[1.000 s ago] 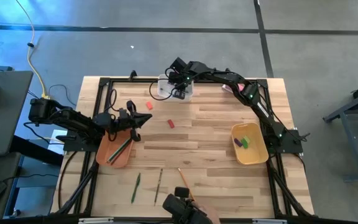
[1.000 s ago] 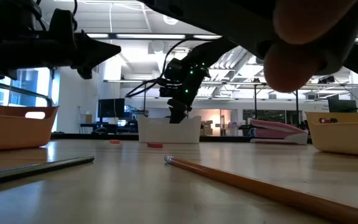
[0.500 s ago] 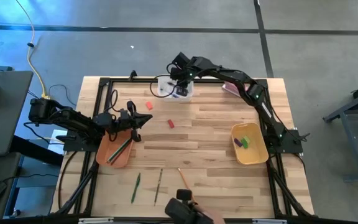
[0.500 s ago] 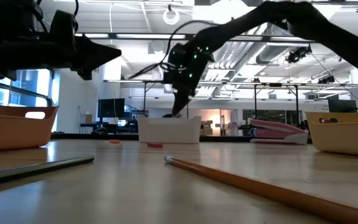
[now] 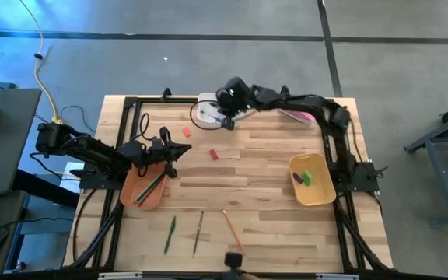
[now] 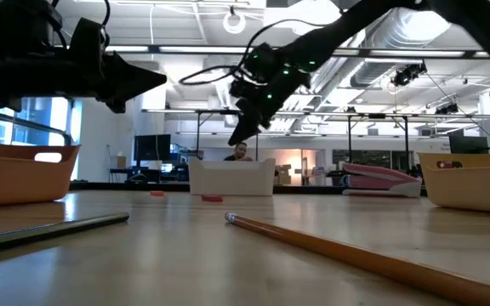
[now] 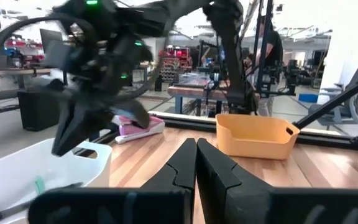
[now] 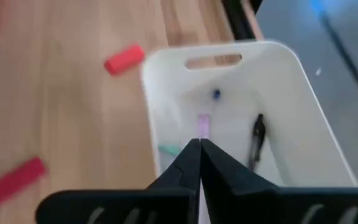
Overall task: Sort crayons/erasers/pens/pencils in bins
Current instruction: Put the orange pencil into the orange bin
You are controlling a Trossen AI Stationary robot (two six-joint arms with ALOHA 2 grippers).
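Above the white bin (image 5: 208, 110), your right pincer (image 5: 225, 120) hovers pinched shut, empty; the nearest red crayon (image 5: 186, 132) lies just beside, counter-side.

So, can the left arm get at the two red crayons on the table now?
Probably yes. The two red crayons lie bare on the table, nothing on them. The left pincer, shut and empty, hovers between them beside the orange-brown bin.

open-plan lab: workbenches (image 7: 197, 90), ceiling ducts (image 6: 398, 25), concrete floor (image 5: 208, 70).
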